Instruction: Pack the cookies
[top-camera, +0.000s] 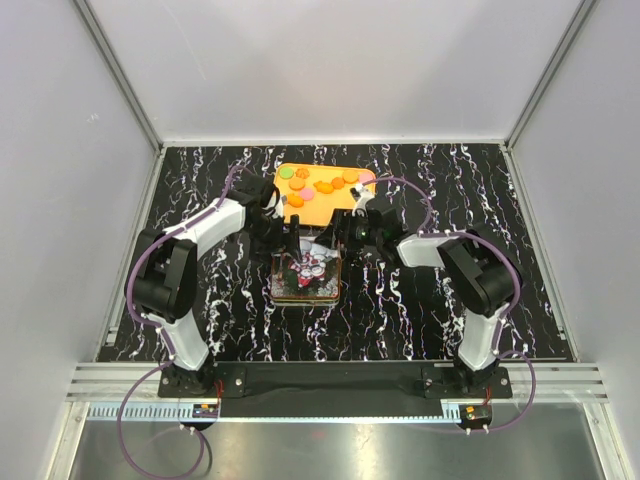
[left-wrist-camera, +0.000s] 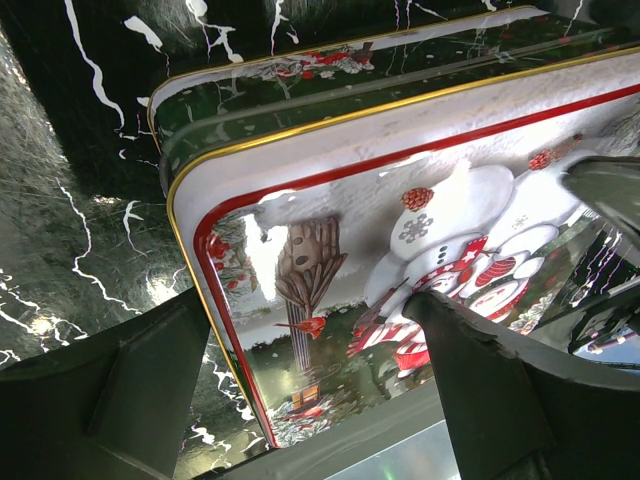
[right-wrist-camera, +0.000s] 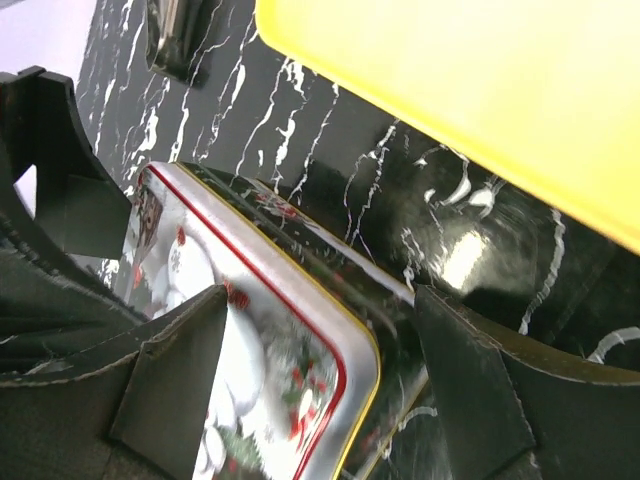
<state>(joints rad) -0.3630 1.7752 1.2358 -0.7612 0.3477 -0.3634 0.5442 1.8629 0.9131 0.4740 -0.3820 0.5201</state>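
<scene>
The left gripper (left-wrist-camera: 310, 300) hangs spread wide over a corner of the tin lid (left-wrist-camera: 420, 230), its arm reaching forward. The cookies (top-camera: 323, 186) lie on the orange tray (top-camera: 310, 208) just beyond the 2 grippers. The right gripper (right-wrist-camera: 320, 295), also spread, hovers over the lid's opposite corner, its arm angled inward.

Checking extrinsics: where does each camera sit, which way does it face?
Top external: above and behind the bases, looking down on the table; left arm, right arm visible.
Left wrist: on the left arm, close over the tin lid; own fingers at bottom.
Right wrist: on the right arm, sees lid corner and yellow tray; own fingers at bottom.
Shared: all see the tin lid.
</scene>
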